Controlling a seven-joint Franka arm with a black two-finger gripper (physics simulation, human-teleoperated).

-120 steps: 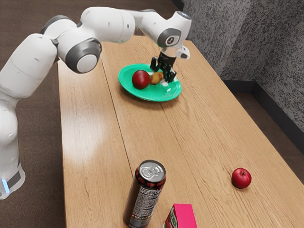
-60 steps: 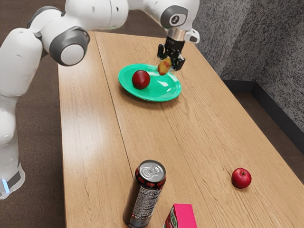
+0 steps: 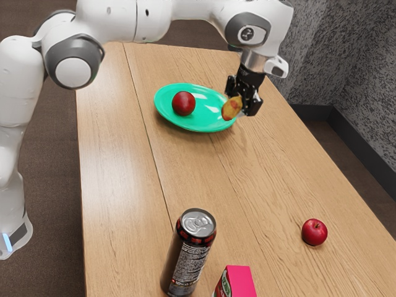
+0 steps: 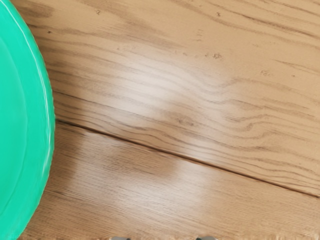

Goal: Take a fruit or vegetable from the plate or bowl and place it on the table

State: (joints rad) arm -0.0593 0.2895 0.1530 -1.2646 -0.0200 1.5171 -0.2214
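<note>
so the claw [image 3: 241,104] has got the yellow-and-red fruit [image 3: 231,109] pinched between its 2 fingers, up in the air by the rim of the green plate [image 3: 201,120]; 1 dark red fruit [image 3: 184,103] sits on the plate; small red apple [image 3: 314,232] is on the table [image 3: 124,185], well apart from the tall can [image 3: 189,253]

Plate [image 3: 205,121] at the table's [image 3: 117,179] far end, we mark it. One fruit [image 3: 184,103] on it, toward the exterior view's left. Other fruit [image 3: 231,109] in the gripper [image 3: 241,104], raised, in line with the plate's rim on the exterior view's right. Drink can [image 3: 189,253] upright on the table, well in front of the plate. Carton [image 3: 238,281] just right of the can in the exterior view. Apple [image 3: 314,232] on the table, farther right, well apart from both. Wall [image 3: 365,80] beyond the table's right side, same view.
</note>
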